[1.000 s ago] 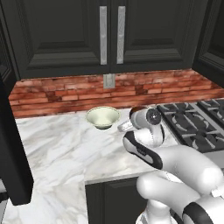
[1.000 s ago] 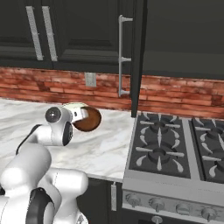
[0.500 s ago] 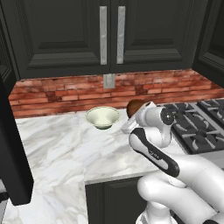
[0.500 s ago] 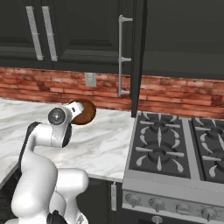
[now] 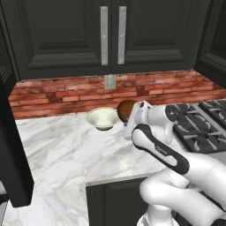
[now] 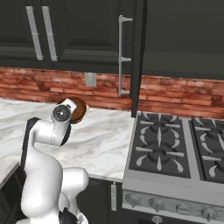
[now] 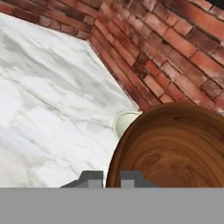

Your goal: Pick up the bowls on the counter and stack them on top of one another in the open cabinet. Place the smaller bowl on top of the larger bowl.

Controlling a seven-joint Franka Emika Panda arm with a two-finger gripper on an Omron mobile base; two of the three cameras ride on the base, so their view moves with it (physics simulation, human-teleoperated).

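My gripper [image 7: 110,177] is shut on the rim of the smaller bowl [image 7: 175,148], glossy reddish-brown with wood grain, and holds it tilted above the counter [image 5: 57,150]. This bowl [image 5: 125,109] hangs in front of the brick wall, just right of the larger bowl [image 5: 102,118], which is cream-green and rests on the marble near the wall. The larger bowl [image 7: 124,122] peeks out behind the brown rim in the hand view. In the right base view the smaller bowl [image 6: 79,109] sits behind my wrist, left of the open cabinet's door [image 6: 139,57].
A gas stove [image 6: 175,153] borders the counter on the right. The open door's silver handle [image 6: 121,57] hangs over the counter's right end. A closed double-door cabinet [image 5: 110,35] is above the bowls. A black panel [image 5: 13,150] stands at the left.
The arm has carried the brown bowl up and toward the brick wall, closer to the cream bowl. The cream bowl has not moved.
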